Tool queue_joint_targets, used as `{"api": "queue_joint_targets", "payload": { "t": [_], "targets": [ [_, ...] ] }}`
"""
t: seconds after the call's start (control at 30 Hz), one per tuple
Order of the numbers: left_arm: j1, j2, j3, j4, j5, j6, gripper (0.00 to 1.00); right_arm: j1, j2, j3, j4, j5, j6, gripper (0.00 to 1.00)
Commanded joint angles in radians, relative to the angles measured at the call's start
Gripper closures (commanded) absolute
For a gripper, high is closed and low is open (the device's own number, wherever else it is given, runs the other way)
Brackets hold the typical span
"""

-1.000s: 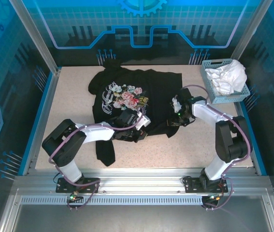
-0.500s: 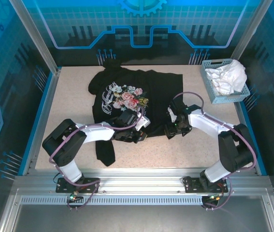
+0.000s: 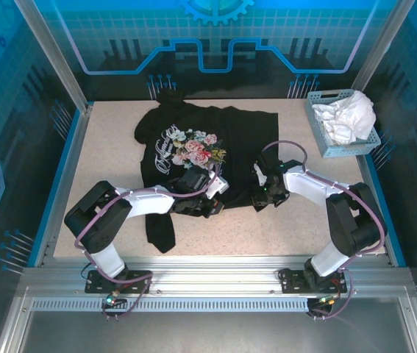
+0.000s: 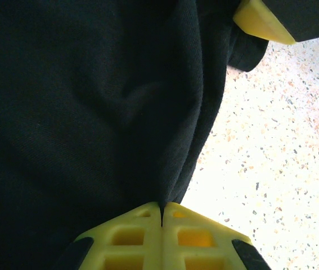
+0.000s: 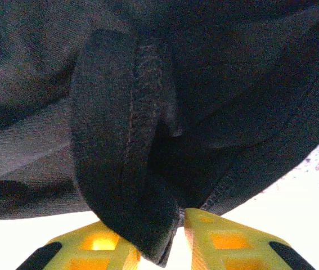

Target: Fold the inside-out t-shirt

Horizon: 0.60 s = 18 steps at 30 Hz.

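Observation:
The inside-out t-shirt (image 3: 230,132) is black and lies spread over the middle of the table, a floral print (image 3: 193,149) on its left half. One strip of it (image 3: 160,229) trails toward the near edge. My left gripper (image 3: 213,204) sits at the shirt's near hem, and in the left wrist view its jaws (image 4: 162,207) are shut on a thin pinch of black cloth (image 4: 91,101). My right gripper (image 3: 260,198) is at the hem a little to the right. A thick stitched fold of the shirt (image 5: 125,140) lies between the right gripper's (image 5: 176,228) yellow fingers.
A pale blue basket (image 3: 348,151) holding a white garment (image 3: 348,114) stands at the back right corner. Bare speckled tabletop (image 3: 289,228) runs along the near edge and the left side. Metal frame posts and blue walls enclose the table.
The right gripper has moved slightly nearer at the shirt's near hem, its jaws still part open. The left arm has stayed put.

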Motion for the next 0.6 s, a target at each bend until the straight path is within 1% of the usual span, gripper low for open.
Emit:
{"api": "queue_joint_targets", "payload": {
  "t": [0.0,0.07,0.13,0.27,0.37,0.43,0.47,0.5,0.57],
  "targets": [
    [0.002,-0.008,0.007,-0.006,0.029,-0.012,1.00,-0.002,-0.019,-0.019,-0.013,-0.005,0.012,0.72],
    [0.001,-0.007,0.007,-0.005,0.028,-0.013,1.00,-0.001,-0.021,-0.024,-0.012,-0.005,0.013,0.74],
    [0.001,-0.007,0.007,-0.004,0.028,-0.015,1.00,-0.003,-0.021,-0.025,-0.012,-0.005,0.016,0.77],
    [0.002,-0.007,0.004,0.001,0.029,-0.019,1.00,-0.003,-0.039,-0.026,-0.008,0.000,0.012,0.90],
    [0.001,-0.007,0.008,0.001,0.031,-0.025,1.00,-0.008,-0.094,-0.022,-0.012,0.013,-0.010,0.97],
    [0.000,-0.001,0.017,0.011,0.029,-0.038,1.00,-0.032,-0.164,-0.013,-0.029,0.000,-0.031,1.00],
    [-0.002,0.005,0.028,0.020,0.025,-0.051,1.00,-0.054,-0.196,-0.014,-0.031,-0.021,-0.039,1.00],
    [-0.008,0.010,0.046,0.027,0.017,-0.068,1.00,-0.094,-0.235,-0.018,-0.027,-0.072,-0.045,1.00],
    [-0.023,0.013,0.081,0.028,-0.024,-0.102,0.84,-0.190,-0.300,-0.035,0.006,-0.195,-0.032,1.00]
  ]
}}
